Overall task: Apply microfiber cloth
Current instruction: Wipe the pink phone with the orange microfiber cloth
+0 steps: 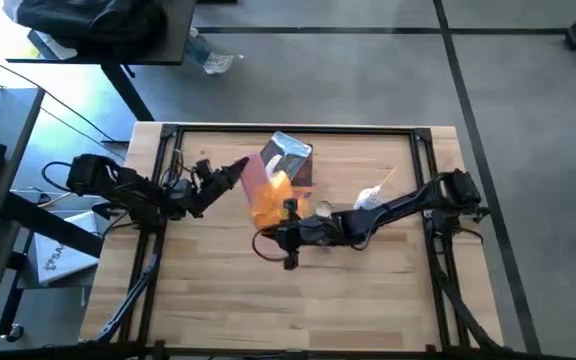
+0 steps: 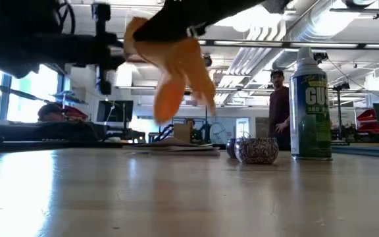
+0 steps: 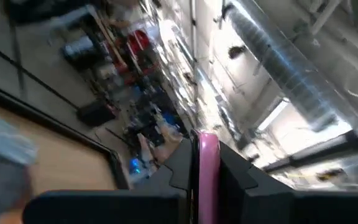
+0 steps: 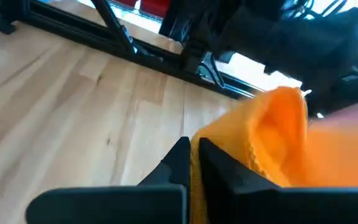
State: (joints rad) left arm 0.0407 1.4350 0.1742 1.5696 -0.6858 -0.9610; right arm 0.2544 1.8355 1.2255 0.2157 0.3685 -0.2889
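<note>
The soft orange-yellow microfiber cloth [image 1: 271, 197] hangs in the air over the middle of the light wooden table [image 1: 218, 290], pinched at one edge between the pressed-together fingers of my right gripper [image 1: 290, 208]; in the low view it drapes well clear of the tabletop, its loose folds dangling. I hold it by the edge so the rest falls free, which I judge leaves a broad face ready to wipe with. Just left of the cloth my left gripper [image 1: 236, 170] is raised too, its fingers closed on a thin, flat pink piece [image 3: 207, 168] held upright, apparently presented toward the cloth so the two can meet above the table. Just beyond the cloth, toward the far edge, lies a grey-blue and white packet [image 1: 286, 155]. To the right, by my right forearm, are a white crumpled object [image 1: 368, 198], a small patterned bowl [image 2: 256, 150] and a green-labelled spray can [image 2: 310, 105], all standing apart from the work.
</note>
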